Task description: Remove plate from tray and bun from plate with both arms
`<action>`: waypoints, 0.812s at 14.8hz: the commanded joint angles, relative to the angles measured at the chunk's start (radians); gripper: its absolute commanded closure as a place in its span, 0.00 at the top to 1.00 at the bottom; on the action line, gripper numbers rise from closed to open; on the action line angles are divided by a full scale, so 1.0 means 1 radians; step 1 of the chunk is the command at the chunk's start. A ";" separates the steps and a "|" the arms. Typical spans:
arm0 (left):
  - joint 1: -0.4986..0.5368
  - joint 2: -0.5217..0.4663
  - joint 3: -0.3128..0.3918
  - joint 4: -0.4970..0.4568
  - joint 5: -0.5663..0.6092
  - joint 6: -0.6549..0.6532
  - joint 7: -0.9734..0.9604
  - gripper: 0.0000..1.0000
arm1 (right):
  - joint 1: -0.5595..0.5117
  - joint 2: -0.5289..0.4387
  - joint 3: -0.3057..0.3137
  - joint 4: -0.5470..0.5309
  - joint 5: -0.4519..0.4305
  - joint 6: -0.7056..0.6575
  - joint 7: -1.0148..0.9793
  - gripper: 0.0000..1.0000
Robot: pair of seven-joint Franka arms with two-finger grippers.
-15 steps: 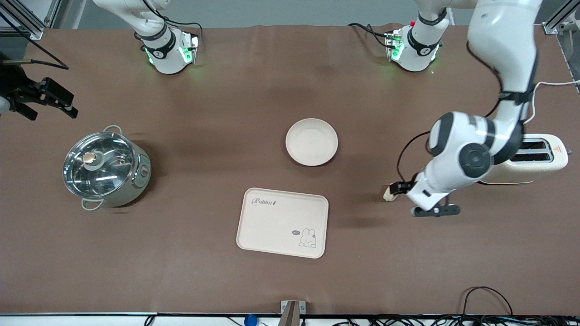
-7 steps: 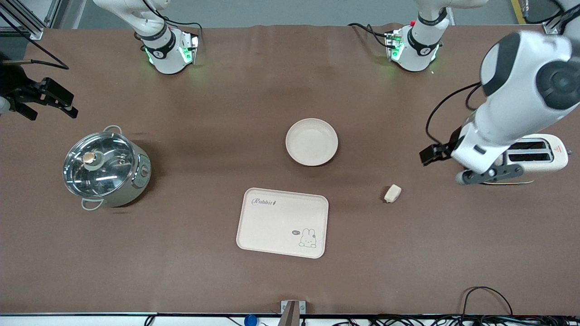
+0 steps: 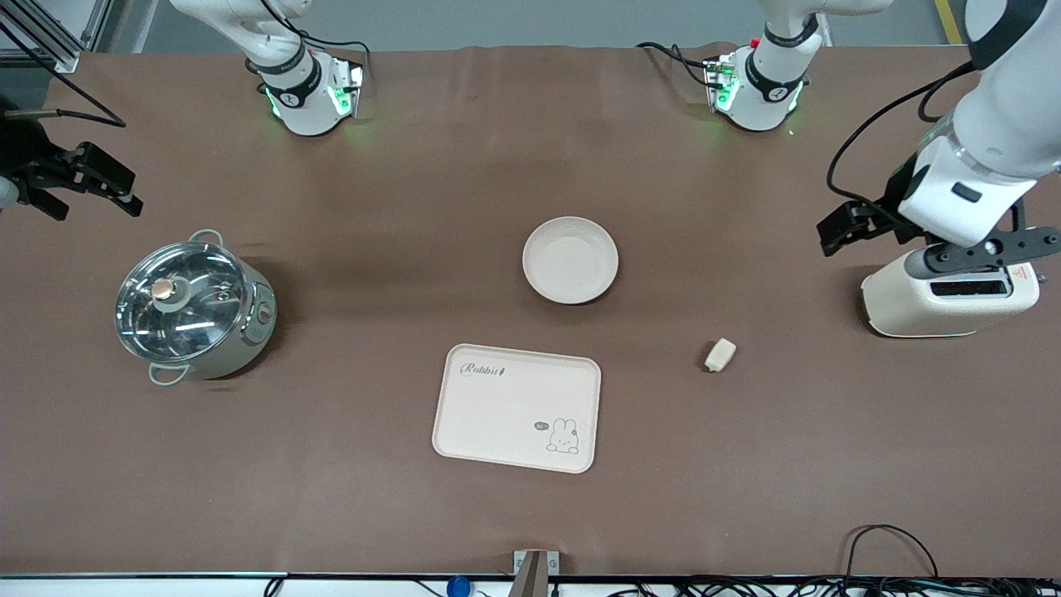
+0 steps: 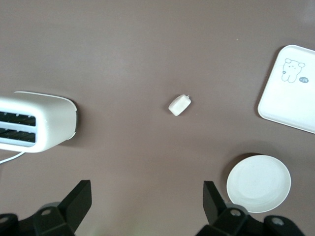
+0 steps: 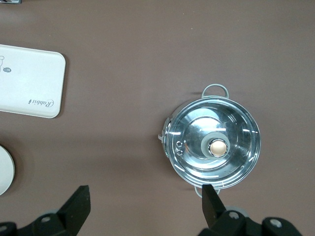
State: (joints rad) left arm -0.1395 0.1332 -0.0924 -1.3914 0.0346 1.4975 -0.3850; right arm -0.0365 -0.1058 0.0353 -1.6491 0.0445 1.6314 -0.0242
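The round cream plate (image 3: pixel 570 259) sits on the brown table near the middle, empty. It also shows in the left wrist view (image 4: pixel 258 183), and its edge shows in the right wrist view (image 5: pixel 4 170). The small pale bun (image 3: pixel 719 355) lies on the bare table, toward the left arm's end and nearer the front camera than the plate. It shows in the left wrist view (image 4: pixel 179 104) too. My left gripper (image 3: pixel 854 225) (image 4: pixel 146 194) is open and empty, up over the table beside the toaster. My right gripper (image 3: pixel 79 181) (image 5: pixel 145 195) is open and empty, over the table by the pot.
A rectangular cream rabbit tray (image 3: pixel 516 408) lies nearer the front camera than the plate. A steel pot with a glass lid (image 3: pixel 192 305) stands at the right arm's end. A cream toaster (image 3: pixel 949 294) stands at the left arm's end.
My left gripper was above the bun one second ago. It has since lifted away and swung toward the toaster, leaving the bun on the table. The right arm has not moved.
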 commanded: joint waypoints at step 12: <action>0.253 -0.017 -0.165 -0.001 0.011 0.012 0.069 1.00 | 0.000 0.003 0.005 0.008 -0.014 -0.010 0.018 1.00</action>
State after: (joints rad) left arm 0.1056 0.1277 -0.2498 -1.3908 0.0388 1.5046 -0.3266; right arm -0.0365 -0.1055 0.0355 -1.6491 0.0445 1.6311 -0.0242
